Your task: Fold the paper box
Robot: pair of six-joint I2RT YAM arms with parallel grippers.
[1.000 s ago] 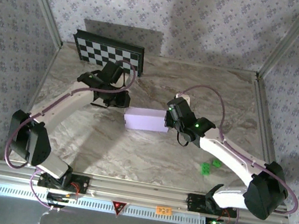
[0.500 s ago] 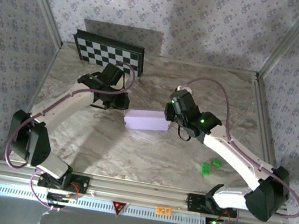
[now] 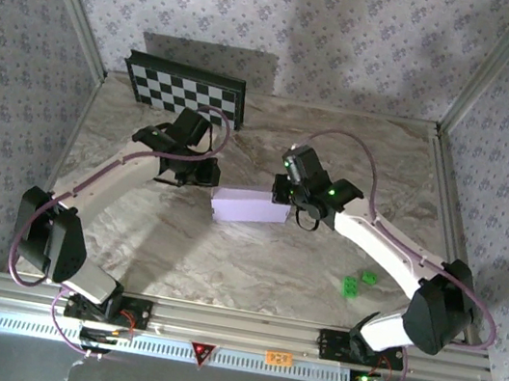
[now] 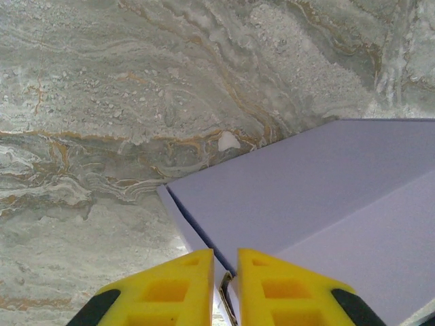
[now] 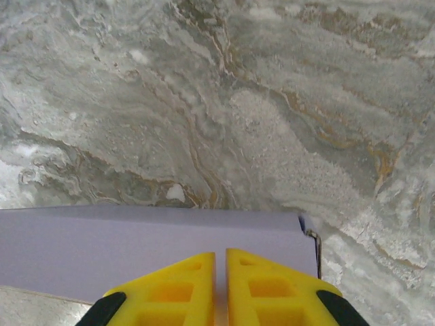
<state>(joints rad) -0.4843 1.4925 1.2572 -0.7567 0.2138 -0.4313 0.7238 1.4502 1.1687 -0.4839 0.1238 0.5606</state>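
At the upper left of the top view, a checkerboard panel (image 3: 185,89) is propped at the far edge of the marbled table (image 3: 223,263). Right of it and lower, the left gripper (image 3: 209,180) is set at the left end of the box (image 3: 250,207), a small pale-lavender box standing open near the middle of the table. In the left wrist view its yellow fingers (image 4: 180,282) are drawn close together at the box's near corner, with a thin cardboard edge caught in the narrow gap, so the box is gripped there. Further right, the right gripper (image 3: 283,193) is placed against the box's right end. In the right wrist view its fingers (image 5: 262,278) are brought almost together over the box's long edge, near the right corner, where a small slit is seen. Whether any cardboard is pinched between them cannot be told. At the lower right of the top view, two small green pieces (image 3: 357,282) lie on the table, well apart from the box.
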